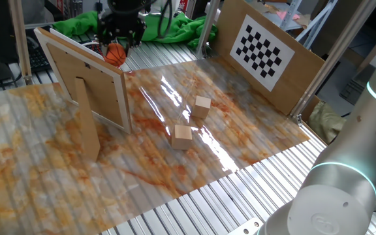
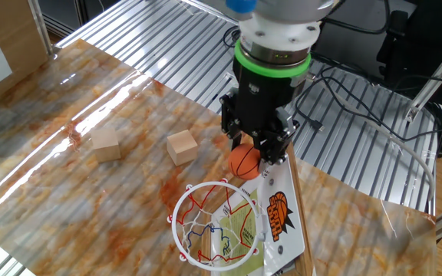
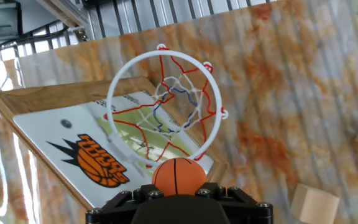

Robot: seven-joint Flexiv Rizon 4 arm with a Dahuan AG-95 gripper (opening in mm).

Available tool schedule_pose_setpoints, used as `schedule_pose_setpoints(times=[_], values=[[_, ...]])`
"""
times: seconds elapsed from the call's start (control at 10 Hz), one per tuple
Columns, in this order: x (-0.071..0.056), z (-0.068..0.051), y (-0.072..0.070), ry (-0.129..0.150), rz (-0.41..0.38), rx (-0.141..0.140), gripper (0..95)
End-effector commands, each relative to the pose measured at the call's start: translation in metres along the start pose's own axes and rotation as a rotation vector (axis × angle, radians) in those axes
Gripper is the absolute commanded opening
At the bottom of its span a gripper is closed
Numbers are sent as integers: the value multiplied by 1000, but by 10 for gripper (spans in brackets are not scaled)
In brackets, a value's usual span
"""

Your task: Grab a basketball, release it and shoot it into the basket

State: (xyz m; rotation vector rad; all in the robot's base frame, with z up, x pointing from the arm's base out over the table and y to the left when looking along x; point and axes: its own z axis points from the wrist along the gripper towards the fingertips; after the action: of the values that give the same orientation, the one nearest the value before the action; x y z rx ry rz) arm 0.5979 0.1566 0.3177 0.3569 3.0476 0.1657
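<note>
The basketball, a small orange ball with dark seams, sits between my gripper's fingertips, which are shut on it. I hold it above the top edge of the upright wood-framed panel, just behind and above the basket, a ring hoop with red and whitish netting. In the hand view the ball is at the bottom between the fingers, with the hoop's rim right beyond it. In one fixed view the ball hangs under the gripper by the panel's back.
Two tan wooden cubes lie on the marbled mat, beside the panel. A brown board with a checkerboard mark stands at the mat's far edge. Green cloth lies behind. Ribbed metal tabletop surrounds the mat.
</note>
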Motion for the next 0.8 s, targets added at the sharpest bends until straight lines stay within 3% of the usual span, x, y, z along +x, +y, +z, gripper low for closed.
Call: schedule_pose_setpoints(times=[0.1, 0.4, 0.8], values=[[-2, 4, 4, -7, 14, -5, 0], [-15, 6, 19, -2, 33, 7, 0], [-34, 11, 23, 13, 47, 6, 0]])
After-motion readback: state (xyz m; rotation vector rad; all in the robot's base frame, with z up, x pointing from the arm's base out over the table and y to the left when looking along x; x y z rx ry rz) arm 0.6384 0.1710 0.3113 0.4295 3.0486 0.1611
